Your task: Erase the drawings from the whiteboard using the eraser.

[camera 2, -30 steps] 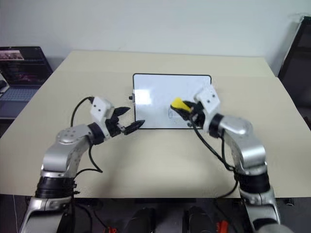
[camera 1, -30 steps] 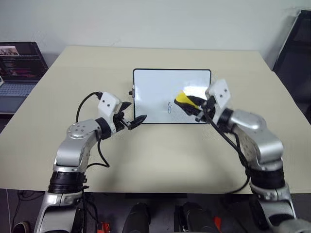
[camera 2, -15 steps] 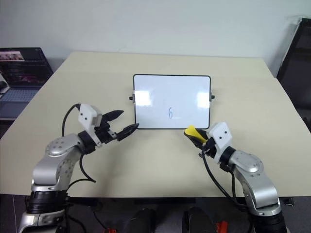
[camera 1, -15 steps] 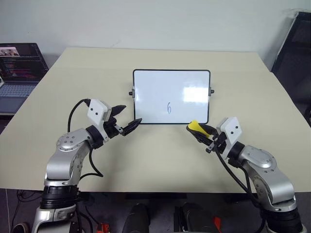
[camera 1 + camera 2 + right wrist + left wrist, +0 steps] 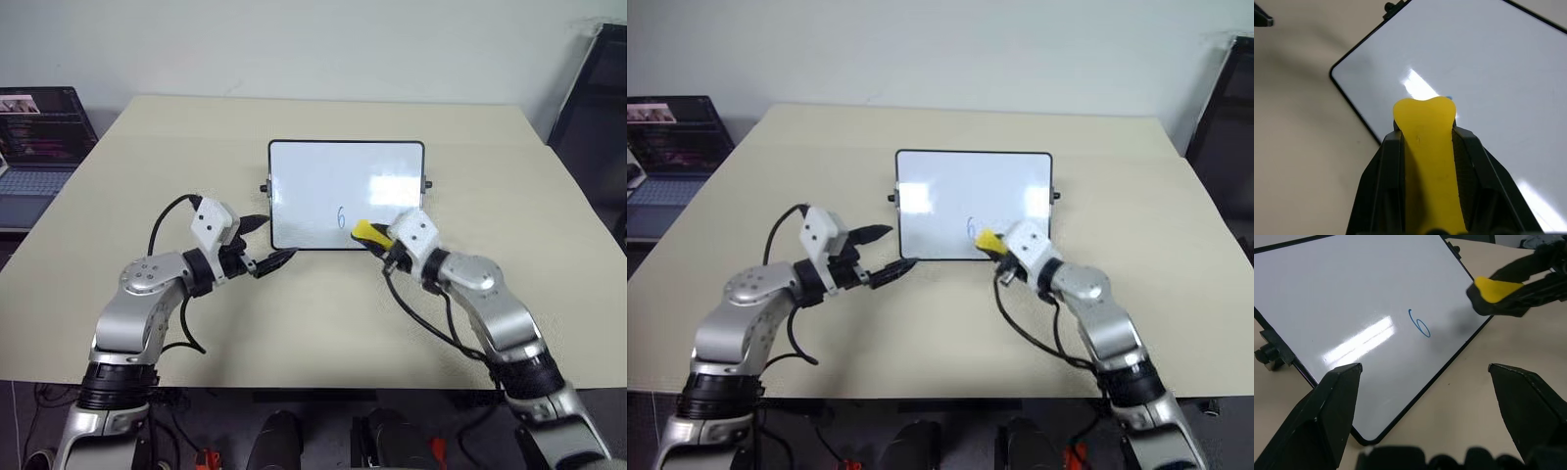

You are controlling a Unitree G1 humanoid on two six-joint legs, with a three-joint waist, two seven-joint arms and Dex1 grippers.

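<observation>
Right end effector (image 5: 377,238) clamped on the eraser (image 5: 368,232), yellow block squeezed between both black fingers, tip poking out ahead of them. Just beyond that tip: the whiteboard (image 5: 304,176), propped upright on the beige worktop (image 5: 294,313), eraser hovering by its lower edge. Just beside the eraser, toward the left arm: the one remaining drawing (image 5: 341,216), a blue "6" low on the white surface. Left end effector (image 5: 270,242) spread wide, gripping nothing, tips at the board's lower left corner, well apart from the eraser. Off the worktop's far left: a laptop (image 5: 39,137).
</observation>
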